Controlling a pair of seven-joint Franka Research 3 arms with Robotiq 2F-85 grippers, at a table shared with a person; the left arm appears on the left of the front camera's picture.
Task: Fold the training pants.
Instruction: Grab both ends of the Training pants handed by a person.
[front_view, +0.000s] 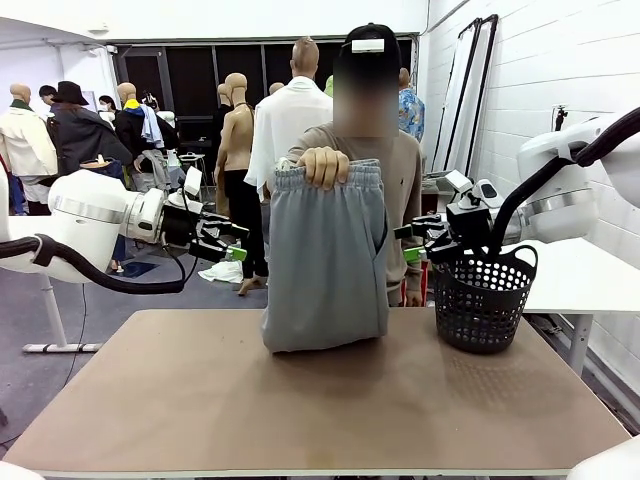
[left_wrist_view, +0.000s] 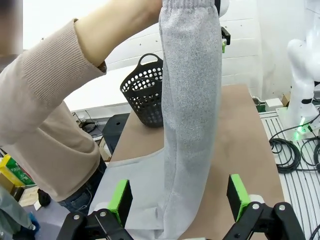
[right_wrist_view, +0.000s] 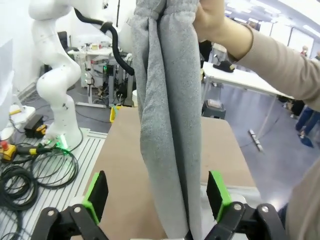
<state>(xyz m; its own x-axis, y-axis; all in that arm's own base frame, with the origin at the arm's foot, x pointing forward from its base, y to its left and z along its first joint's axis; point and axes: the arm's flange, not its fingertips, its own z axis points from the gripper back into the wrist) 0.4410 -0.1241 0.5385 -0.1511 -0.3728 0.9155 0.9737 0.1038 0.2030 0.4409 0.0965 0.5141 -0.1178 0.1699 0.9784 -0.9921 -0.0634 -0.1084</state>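
Training pants (front_view: 325, 270) hang at the frame's centre, their lower end slumped on the surface (front_view: 300, 400) toward its far edge, long axis upright, waistband topmost in the person's hand (front_view: 323, 165). Flanking them at mid-height, the left gripper (front_view: 238, 243) and right gripper (front_view: 405, 243) stand spread and empty; each should likely move in level and pinch one side edge cleanly, so the cloth lays down flat.

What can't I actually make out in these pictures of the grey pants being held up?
- Front view: the inside of the basket, screened by its own mesh wall.
- Left wrist view: the person's hand gripping the training pants, cut off by the top edge.
- Right wrist view: the pants' lower end, cut off by the bottom edge.
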